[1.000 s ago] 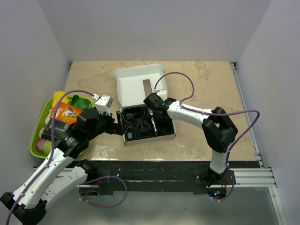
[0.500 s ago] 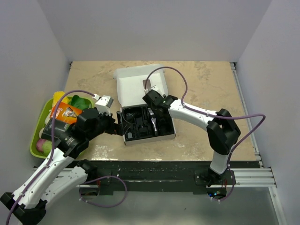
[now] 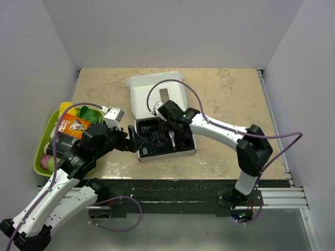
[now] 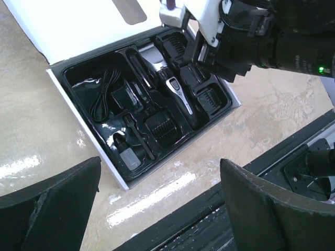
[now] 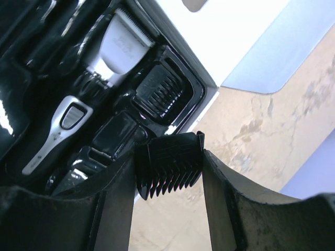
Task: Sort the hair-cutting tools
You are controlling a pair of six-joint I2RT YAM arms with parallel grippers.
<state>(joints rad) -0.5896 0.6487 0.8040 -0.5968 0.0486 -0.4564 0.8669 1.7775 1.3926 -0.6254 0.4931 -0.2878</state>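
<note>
A white box with a black insert (image 3: 165, 140) lies open in mid-table. In the insert are the slim black hair clipper (image 4: 178, 95), its silver blade head (image 5: 123, 44), a coiled black cord (image 4: 102, 94) and several black comb attachments (image 4: 162, 128). My right gripper (image 5: 170, 167) hovers over the insert's far right corner, shut on one black comb attachment (image 5: 168, 163), teeth pointing down. Just below it, another comb (image 5: 159, 91) sits in its slot. My left gripper (image 4: 159, 172) is open and holds nothing, well above the table beside the box's near left corner (image 3: 137, 151).
The box's white lid (image 3: 157, 94) lies flat behind the insert. A green tray (image 3: 44, 141) with colourful packets (image 3: 73, 125) and fruit is at the left edge. A small clear bottle (image 4: 128, 157) lies in the insert's near corner. The black rail (image 3: 183, 188) runs along the front.
My right arm has risen a little and turned its gripper over the box, still holding the comb attachment. The left arm has shifted slightly, and its gripper has stayed open.
</note>
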